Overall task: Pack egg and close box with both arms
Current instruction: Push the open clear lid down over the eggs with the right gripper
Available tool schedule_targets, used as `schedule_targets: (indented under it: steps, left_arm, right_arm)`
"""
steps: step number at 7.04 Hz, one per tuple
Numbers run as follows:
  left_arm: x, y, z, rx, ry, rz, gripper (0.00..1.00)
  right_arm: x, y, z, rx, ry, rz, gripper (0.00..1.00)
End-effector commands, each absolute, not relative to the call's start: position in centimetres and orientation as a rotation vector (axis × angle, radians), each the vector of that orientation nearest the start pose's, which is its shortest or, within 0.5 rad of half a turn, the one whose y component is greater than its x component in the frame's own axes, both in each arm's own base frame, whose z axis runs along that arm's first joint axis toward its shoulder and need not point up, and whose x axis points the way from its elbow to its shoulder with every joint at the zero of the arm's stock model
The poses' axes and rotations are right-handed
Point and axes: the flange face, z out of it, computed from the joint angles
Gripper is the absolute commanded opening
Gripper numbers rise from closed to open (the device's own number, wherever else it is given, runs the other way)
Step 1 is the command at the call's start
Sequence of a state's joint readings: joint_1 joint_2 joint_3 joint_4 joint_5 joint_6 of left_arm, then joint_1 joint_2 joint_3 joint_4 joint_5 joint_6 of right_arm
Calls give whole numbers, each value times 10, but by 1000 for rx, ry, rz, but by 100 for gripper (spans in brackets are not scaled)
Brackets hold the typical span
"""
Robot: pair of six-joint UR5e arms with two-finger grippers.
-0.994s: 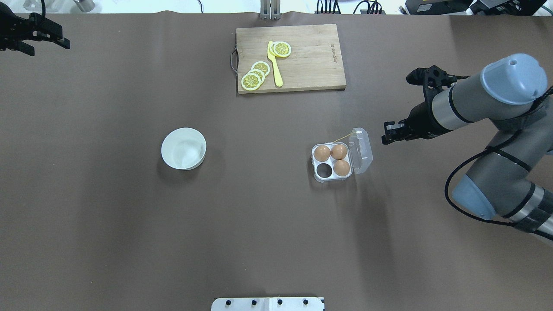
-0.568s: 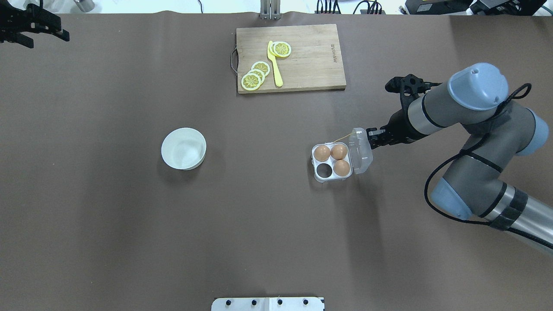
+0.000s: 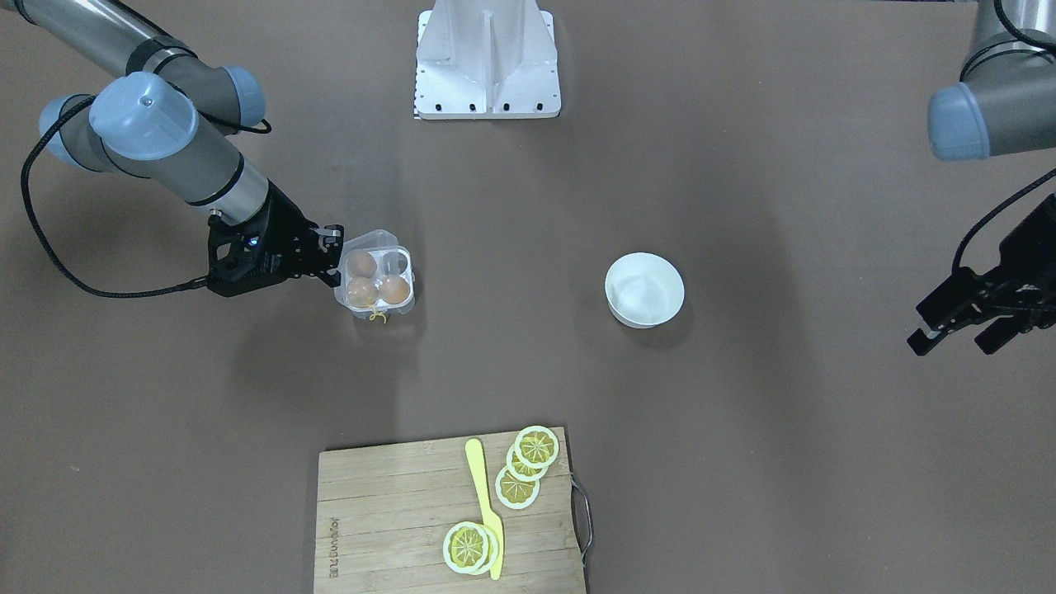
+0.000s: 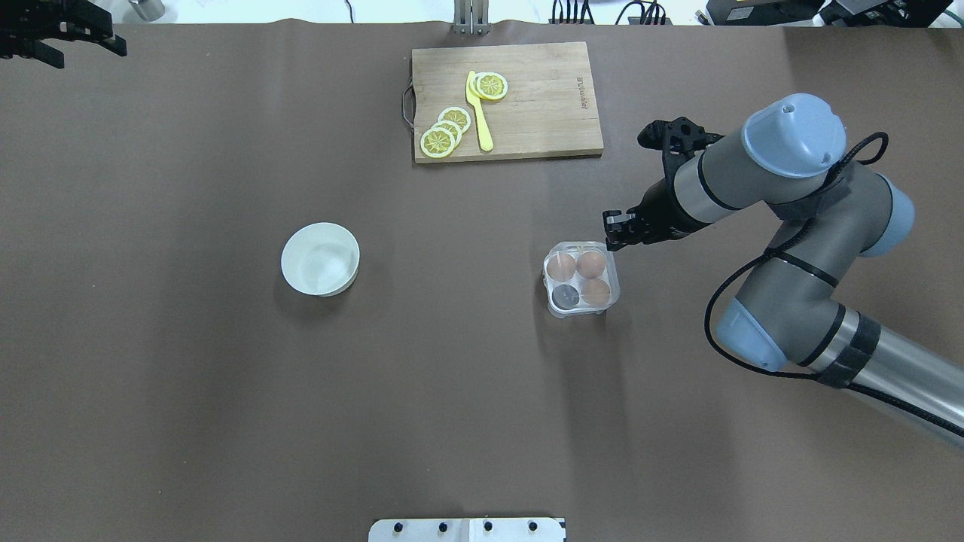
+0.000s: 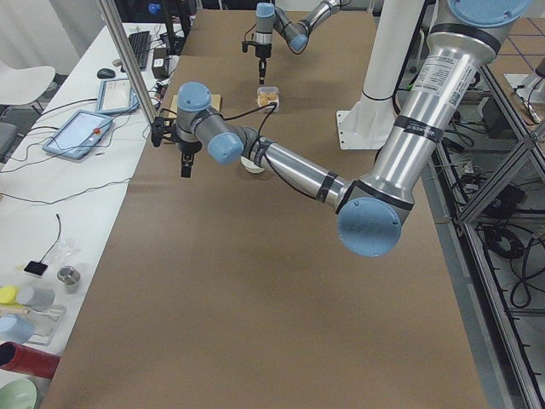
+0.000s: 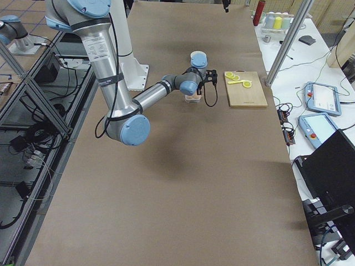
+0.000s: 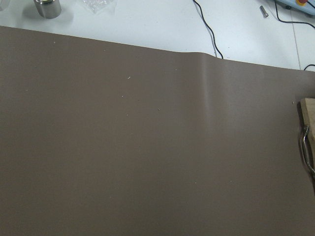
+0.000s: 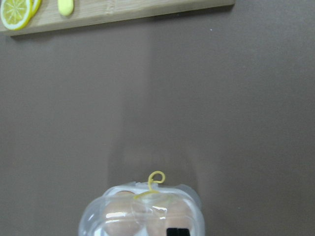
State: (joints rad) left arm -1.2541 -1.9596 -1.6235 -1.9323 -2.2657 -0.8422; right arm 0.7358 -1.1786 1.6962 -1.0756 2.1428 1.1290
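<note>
The clear box (image 4: 557, 311) sits right of the table's middle, its lid down over the cups. Three alike brown eggs (image 4: 591, 263) lie in it, and the near-left cup is dark and empty. It also shows in the front view (image 3: 410, 285) and the right wrist view (image 8: 98, 216), with yellow string (image 8: 155, 178) on top. I see no egg outside the box. My right gripper (image 4: 611, 229) (image 3: 334, 243) is shut, its tip against the box's far right corner. My left gripper (image 4: 84, 56) (image 3: 953, 342) is open and empty at the far left corner.
A white bowl (image 4: 320, 258) stands left of the middle and looks empty. A wooden cutting board (image 4: 542, 120) at the far edge carries lemon slices (image 4: 438, 141) and a yellow knife (image 4: 480, 113). A white stand (image 3: 488, 58) is at the near edge.
My right arm has swung left to the box, and the lid has gone from standing open on the right to lying over the eggs. My left gripper drifted slightly farther away.
</note>
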Motion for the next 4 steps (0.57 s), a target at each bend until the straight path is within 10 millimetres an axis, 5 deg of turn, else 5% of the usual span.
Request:
schedule_targets:
  steps: [1,4]
  left_arm:
    - [132,-631,373,279,966,-206,97]
    - [128,-635,381,269,957,-214,97]
  right_arm:
    - [-448,-459,288,83,-1140,-7,0]
    - [-461,-460,241,62,-1157,28,0]
